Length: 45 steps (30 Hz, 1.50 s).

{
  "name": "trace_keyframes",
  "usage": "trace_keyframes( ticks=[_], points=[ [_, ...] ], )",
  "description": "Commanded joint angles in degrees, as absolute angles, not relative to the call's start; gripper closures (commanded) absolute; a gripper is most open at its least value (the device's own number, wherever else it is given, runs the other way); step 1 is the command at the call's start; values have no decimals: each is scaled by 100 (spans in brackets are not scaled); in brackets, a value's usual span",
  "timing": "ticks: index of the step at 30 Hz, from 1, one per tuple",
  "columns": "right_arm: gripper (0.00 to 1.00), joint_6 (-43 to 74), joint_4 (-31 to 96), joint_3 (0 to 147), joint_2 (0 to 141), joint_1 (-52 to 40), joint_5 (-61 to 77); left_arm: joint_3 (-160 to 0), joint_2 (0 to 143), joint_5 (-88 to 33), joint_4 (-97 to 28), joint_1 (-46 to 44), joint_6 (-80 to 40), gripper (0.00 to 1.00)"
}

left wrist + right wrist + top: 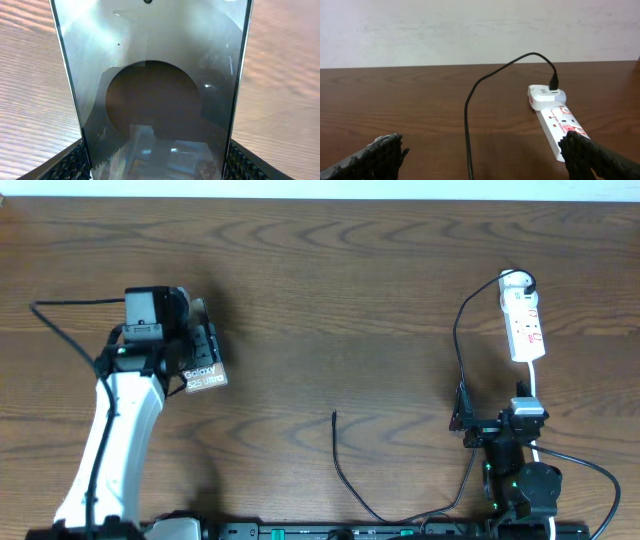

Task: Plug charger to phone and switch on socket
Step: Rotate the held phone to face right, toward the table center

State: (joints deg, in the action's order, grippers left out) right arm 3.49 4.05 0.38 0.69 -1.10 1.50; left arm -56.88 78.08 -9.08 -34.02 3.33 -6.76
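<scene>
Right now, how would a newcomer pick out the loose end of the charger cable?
On the wooden table, look between the phone and the white power strip. A thin black cable curls up from the near edge and ends on bare wood. Only its tip lies free, touching nothing.

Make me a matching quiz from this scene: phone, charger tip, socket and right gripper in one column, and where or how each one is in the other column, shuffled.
1. phone
2. charger tip
3. socket
4. right gripper

A. jaws apart, holding nothing
B. lying loose on the table, near the middle
C. clamped in the left gripper
D. white, lying toward the right side

Pairs: 1-C, 2-B, 3-D, 4-A
</scene>
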Motion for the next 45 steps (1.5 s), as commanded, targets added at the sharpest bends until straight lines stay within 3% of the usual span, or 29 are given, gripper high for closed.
trace_keyframes(
  ticks=[1, 8, 19, 26, 45],
  points=[
    [1, 403, 432, 32, 38, -165, 119, -5789, 7518, -1946, -3284, 344, -1581, 93],
    [1, 403, 432, 32, 38, -165, 119, -5789, 7511, -3507, -2838, 346, -3559, 93],
    [1, 403, 429, 32, 38, -165, 119, -5789, 7511, -5636, -1461, 349, -8617, 93],
    [1, 403, 432, 32, 38, -165, 119, -5789, 7511, -6724, -655, 349, -10739, 93],
    [1, 403, 429, 32, 38, -165, 119, -5789, 7511, -6932, -309, 346, -11434, 93]
  ],
)
